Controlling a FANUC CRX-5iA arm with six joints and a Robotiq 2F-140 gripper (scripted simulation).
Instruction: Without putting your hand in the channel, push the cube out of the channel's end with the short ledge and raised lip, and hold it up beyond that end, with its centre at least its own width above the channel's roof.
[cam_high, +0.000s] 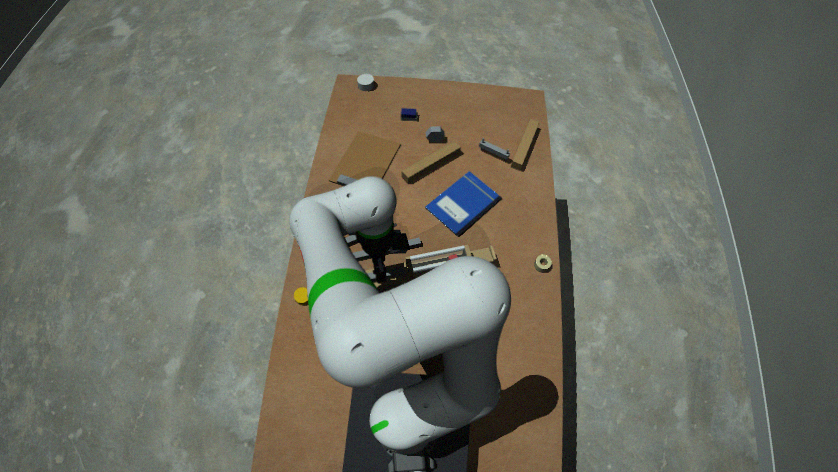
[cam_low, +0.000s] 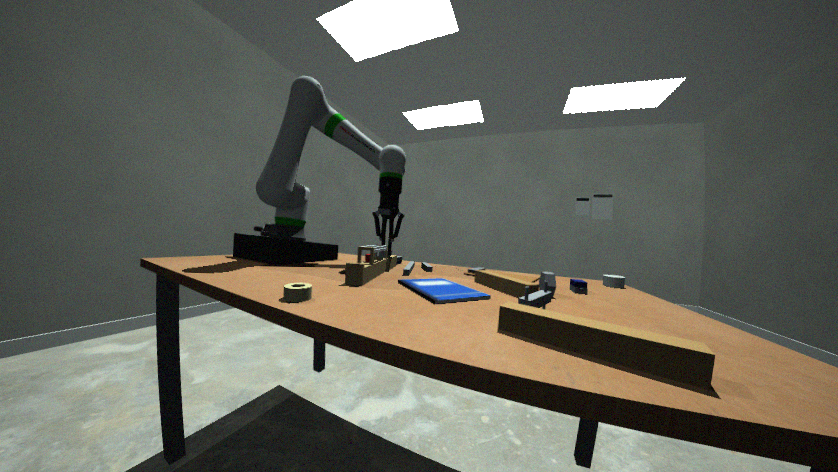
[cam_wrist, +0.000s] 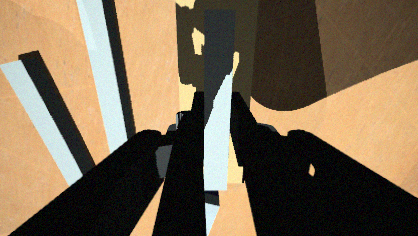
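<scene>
The channel (cam_high: 436, 257) lies on the brown table, partly hidden by my arm. Its clear rails hold the red cube (cam_high: 452, 256). The tan ledge end (cam_high: 484, 253) points right. In the side view the channel (cam_low: 369, 265) sits just left of my fingers. My gripper (cam_high: 381, 268) (cam_low: 387, 237) hangs over the channel's left end, pointing down. In the wrist view the gripper (cam_wrist: 216, 107) is shut on a pale grey bar (cam_wrist: 218, 135) that hangs downward between the fingers. The cube is hidden in the wrist view.
Two loose grey bars (cam_wrist: 102, 75) (cam_wrist: 42, 120) lie beside my fingers. A blue book (cam_high: 463, 202), a tape roll (cam_high: 543, 260), a yellow disc (cam_high: 300, 294), wooden blocks (cam_high: 431, 162) (cam_high: 525, 144), a cardboard sheet (cam_high: 366, 155) and small pieces lie around.
</scene>
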